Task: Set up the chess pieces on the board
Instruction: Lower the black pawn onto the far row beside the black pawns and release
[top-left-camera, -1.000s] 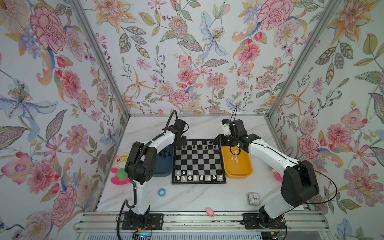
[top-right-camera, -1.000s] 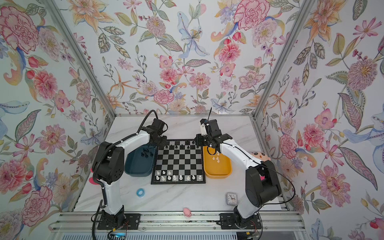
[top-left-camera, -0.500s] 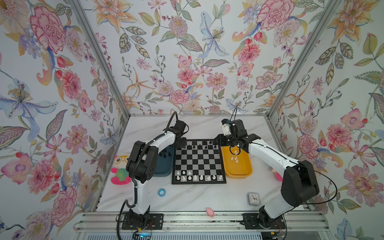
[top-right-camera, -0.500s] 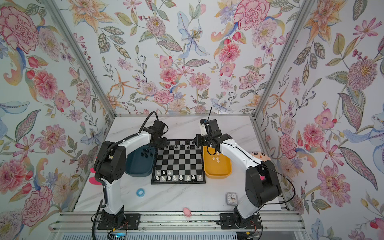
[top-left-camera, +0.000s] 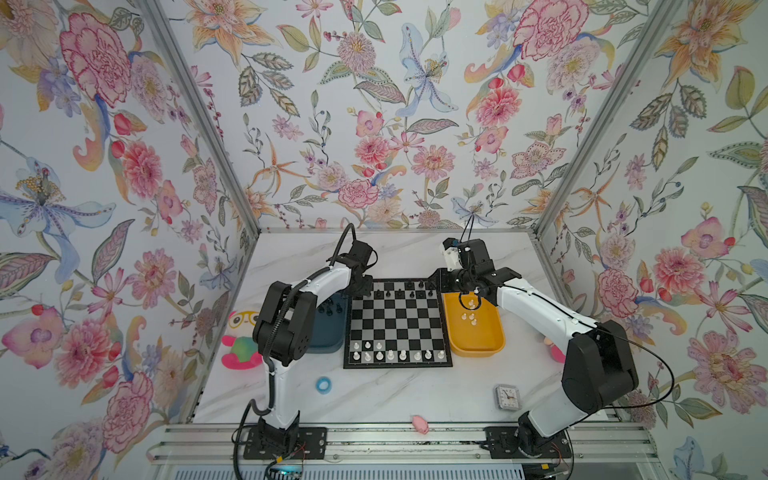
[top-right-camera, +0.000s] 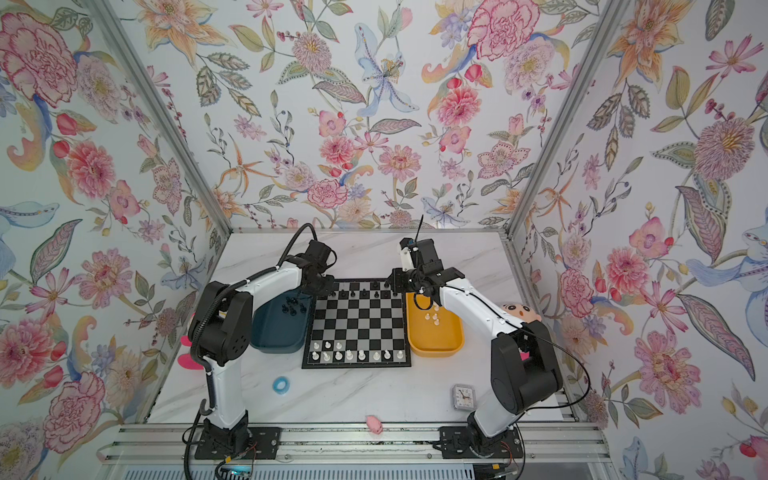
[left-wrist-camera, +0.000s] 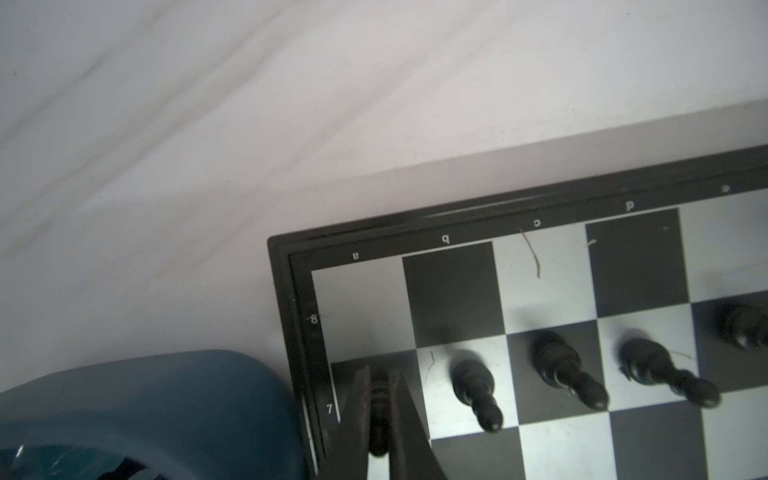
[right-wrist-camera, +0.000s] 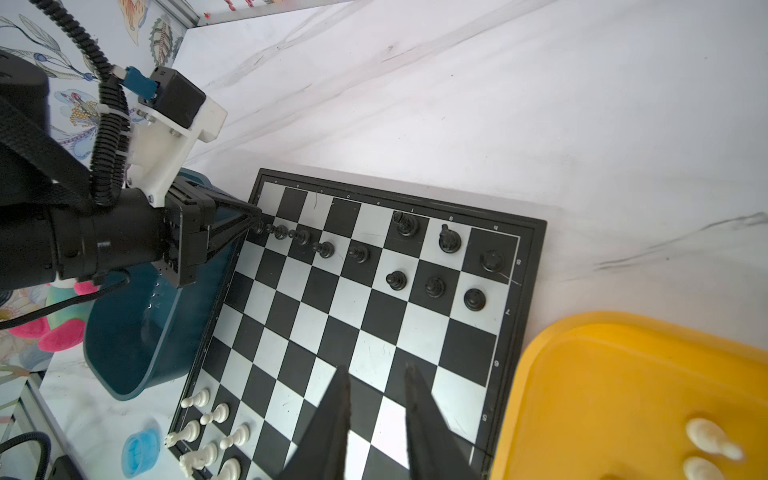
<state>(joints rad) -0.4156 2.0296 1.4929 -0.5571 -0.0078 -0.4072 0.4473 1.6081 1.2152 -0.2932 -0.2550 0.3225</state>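
Flowered walls (top-left-camera: 374, 124) stand around a white marble table (top-left-camera: 395, 399). At the left, the teal bin (top-right-camera: 274, 336) holds several black pieces (top-right-camera: 293, 307). The left gripper (left-wrist-camera: 380, 376) is closed on a black pawn (left-wrist-camera: 379, 415) at the far left corner of the board (top-left-camera: 397, 320). The board lies in the middle, between the two bins. The right gripper (right-wrist-camera: 376, 374) hangs over the board's right side, fingers a little apart, holding nothing. The yellow bin (top-left-camera: 478, 345) holds a few white pieces (top-left-camera: 471, 318).

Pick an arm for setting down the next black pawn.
Left. The left gripper is shut on a black pawn at a7 on the board, beside the row's other pawns. The right gripper is open and empty on the board's opposite side.
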